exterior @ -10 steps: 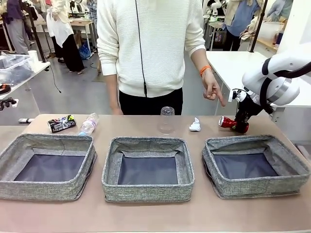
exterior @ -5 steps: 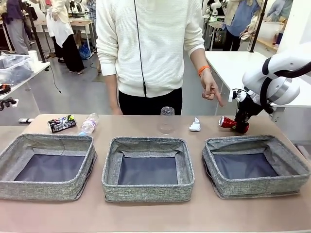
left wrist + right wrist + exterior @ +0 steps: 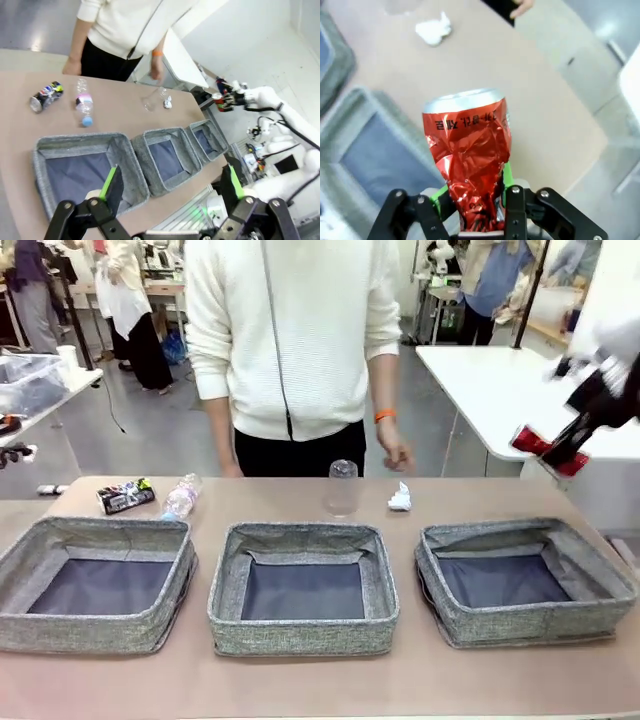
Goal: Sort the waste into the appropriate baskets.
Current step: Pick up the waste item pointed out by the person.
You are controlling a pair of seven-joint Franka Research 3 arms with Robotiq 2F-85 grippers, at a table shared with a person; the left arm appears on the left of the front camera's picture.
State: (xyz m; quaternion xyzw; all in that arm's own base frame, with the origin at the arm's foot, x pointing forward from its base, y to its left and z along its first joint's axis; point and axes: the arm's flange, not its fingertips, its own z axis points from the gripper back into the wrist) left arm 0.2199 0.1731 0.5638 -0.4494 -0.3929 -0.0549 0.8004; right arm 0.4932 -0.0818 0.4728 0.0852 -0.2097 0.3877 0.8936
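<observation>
Clamping the lower end of the crushed red can (image 3: 467, 150) between its green pads, the right gripper (image 3: 472, 197) holds it in the air, at one o'clock of the right basket (image 3: 520, 532) in the front view. The left gripper (image 3: 170, 182) has its fingers wide with nothing between them, off to the near side of the left basket (image 3: 75, 144). Beyond the middle basket (image 3: 300, 533), running from nine to three o'clock, lie the dark printed can (image 3: 127, 495), bottle (image 3: 182, 497), clear cup (image 3: 341, 488) and paper wad (image 3: 400, 498), with the person's hand (image 3: 397, 455) at the wad's twelve o'clock
</observation>
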